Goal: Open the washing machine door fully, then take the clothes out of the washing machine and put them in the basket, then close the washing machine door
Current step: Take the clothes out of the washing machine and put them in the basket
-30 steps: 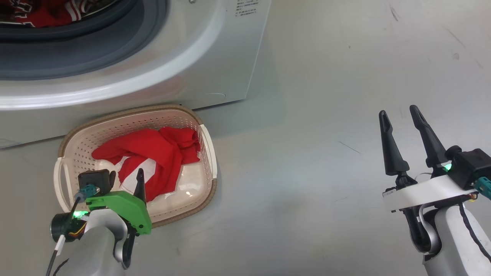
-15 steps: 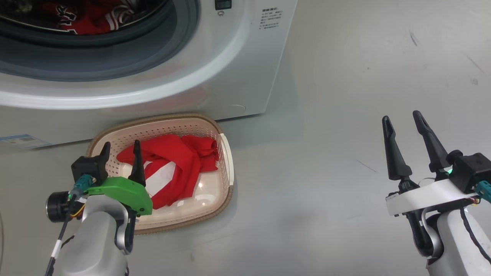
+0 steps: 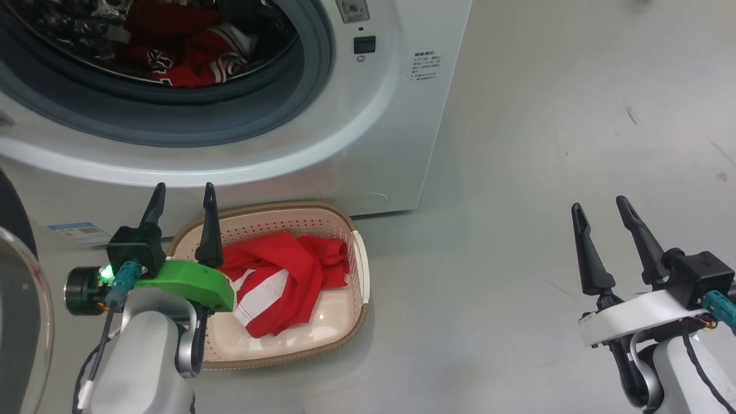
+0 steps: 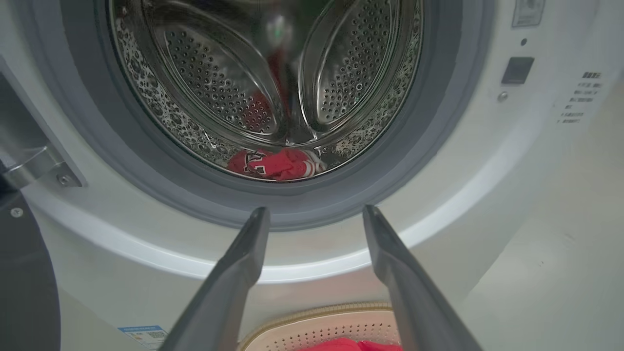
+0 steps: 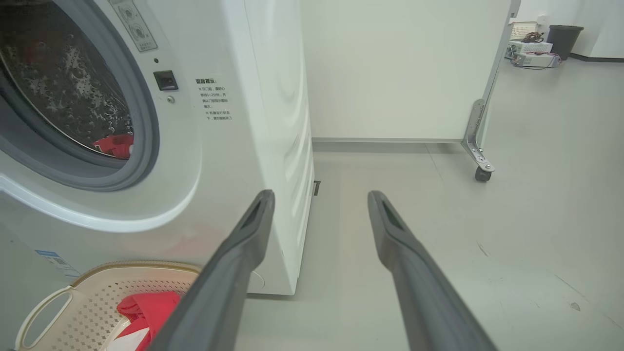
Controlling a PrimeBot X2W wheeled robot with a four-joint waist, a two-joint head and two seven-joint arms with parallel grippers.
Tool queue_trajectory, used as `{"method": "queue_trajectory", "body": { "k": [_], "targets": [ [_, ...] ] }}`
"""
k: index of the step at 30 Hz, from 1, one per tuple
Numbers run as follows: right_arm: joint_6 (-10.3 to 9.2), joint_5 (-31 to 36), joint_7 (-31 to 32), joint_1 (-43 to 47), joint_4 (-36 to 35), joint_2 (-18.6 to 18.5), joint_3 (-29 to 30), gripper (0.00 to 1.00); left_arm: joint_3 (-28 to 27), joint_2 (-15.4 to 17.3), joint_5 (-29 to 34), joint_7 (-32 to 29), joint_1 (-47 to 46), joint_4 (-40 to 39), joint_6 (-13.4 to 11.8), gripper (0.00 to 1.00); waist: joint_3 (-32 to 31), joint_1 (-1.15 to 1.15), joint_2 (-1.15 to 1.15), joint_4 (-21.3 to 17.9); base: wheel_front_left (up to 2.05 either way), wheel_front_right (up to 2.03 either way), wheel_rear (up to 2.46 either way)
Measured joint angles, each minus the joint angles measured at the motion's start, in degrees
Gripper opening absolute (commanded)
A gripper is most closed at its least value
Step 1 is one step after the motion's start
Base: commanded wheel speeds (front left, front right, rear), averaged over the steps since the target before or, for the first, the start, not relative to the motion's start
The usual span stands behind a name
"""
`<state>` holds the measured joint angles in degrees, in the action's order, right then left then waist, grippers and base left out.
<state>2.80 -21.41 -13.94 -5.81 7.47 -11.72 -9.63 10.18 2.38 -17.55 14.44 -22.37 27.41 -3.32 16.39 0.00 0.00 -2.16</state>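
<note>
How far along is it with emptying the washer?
Done: the washing machine door is swung open and one red jersey lies in the basket. In hand: nothing; both arms' jaws stand open and empty, the left pair facing the drum. Left: more red clothes lie inside the washing machine; they go to the basket, then the door gets closed.

At nine o'clock in the head view, the picture's edge cuts off the round, black-rimmed glass washing machine door [image 3: 20,299]. The green mount [image 3: 190,283] of the left claw [image 3: 184,187] hides the eight-o'clock corner of the cream perforated plastic basket [image 3: 299,204]. The printed text [image 3: 426,66] on the big white front-loading washing machine [image 3: 368,149] is too small to read.
</note>
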Motion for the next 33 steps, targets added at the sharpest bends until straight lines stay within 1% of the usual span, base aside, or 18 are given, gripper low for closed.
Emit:
{"method": "queue_trajectory", "body": {
  "k": [4,19,25,32,33],
  "targets": [
    [-0.24,0.36,0.00,1.16,0.37,0.07,-0.41,1.00,0.08,0.19,1.80,0.00,2.54,-3.48,-0.46,1.00,-2.24,0.00,0.00,0.56,0.00,0.00,0.00],
    [-1.83,0.47,0.63,5.50,0.08,0.53,-1.37,1.00,-0.02,0.71,2.97,0.00,13.67,-11.81,-1.64,1.00,-9.56,0.00,0.00,1.56,0.00,0.00,0.00],
    [-2.44,0.47,1.26,6.69,-1.11,0.55,-1.38,1.00,0.02,0.74,2.99,0.00,16.75,-15.14,-1.90,1.00,-10.67,0.00,0.00,1.47,0.00,0.00,0.00],
    [-2.56,0.47,1.56,7.73,-1.86,0.55,-1.32,1.00,0.10,0.74,3.02,-0.02,19.13,-18.04,-2.04,1.00,-11.00,0.00,0.00,1.47,0.00,0.00,0.00],
    [-2.97,0.47,1.59,7.74,-2.02,0.55,-1.31,1.00,0.12,0.74,3.02,-0.09,19.44,-18.44,-2.19,1.00,-11.04,0.00,0.00,1.49,0.00,0.00,0.00]
  ]
}}
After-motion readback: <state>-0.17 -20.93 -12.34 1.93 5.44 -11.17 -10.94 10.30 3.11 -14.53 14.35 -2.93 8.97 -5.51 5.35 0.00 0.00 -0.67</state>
